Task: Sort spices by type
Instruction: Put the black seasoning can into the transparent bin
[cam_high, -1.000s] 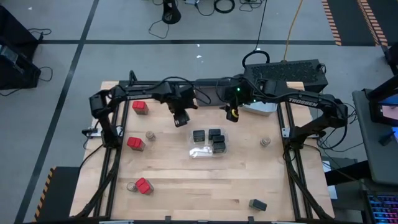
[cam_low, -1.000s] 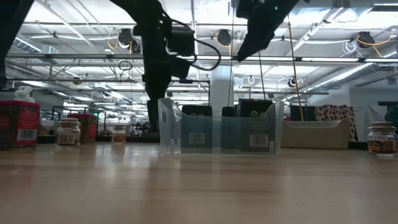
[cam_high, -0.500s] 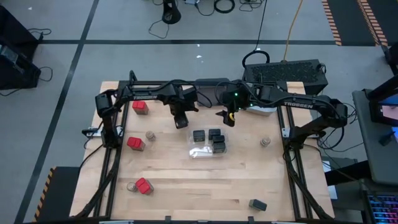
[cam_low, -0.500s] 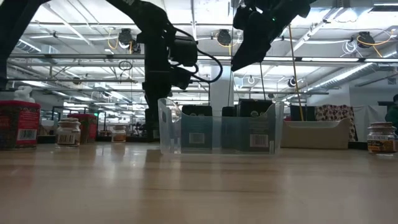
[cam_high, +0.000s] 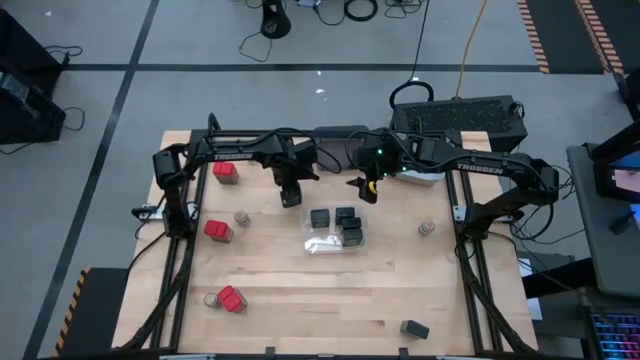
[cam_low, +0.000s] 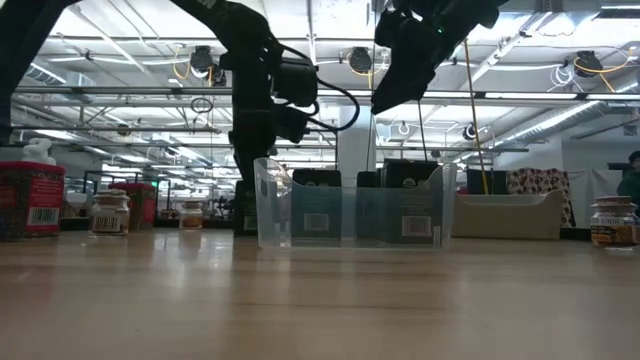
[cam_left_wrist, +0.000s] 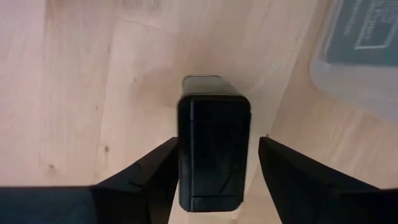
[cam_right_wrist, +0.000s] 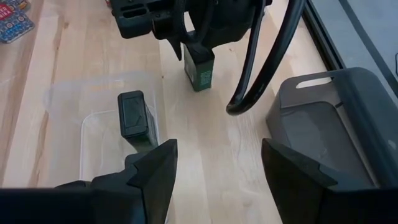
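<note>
The left gripper (cam_left_wrist: 214, 165) straddles, fingers spread, an upright black boxy spice container (cam_left_wrist: 213, 149) at 10 o'clock of the clear plastic bin (cam_high: 335, 230), while the right gripper (cam_right_wrist: 214, 165) hovers released.

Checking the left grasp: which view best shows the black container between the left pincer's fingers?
Left wrist view: the black boxy spice container fills the frame between the left pincer, standing on the wooden table. Right wrist view shows its green label side under the arm. High view hides it under the pincer; low view shows only a dark sliver.

Overhead and table-level views share the clear bin (cam_high: 336, 229); wrist cameras look down close
</note>
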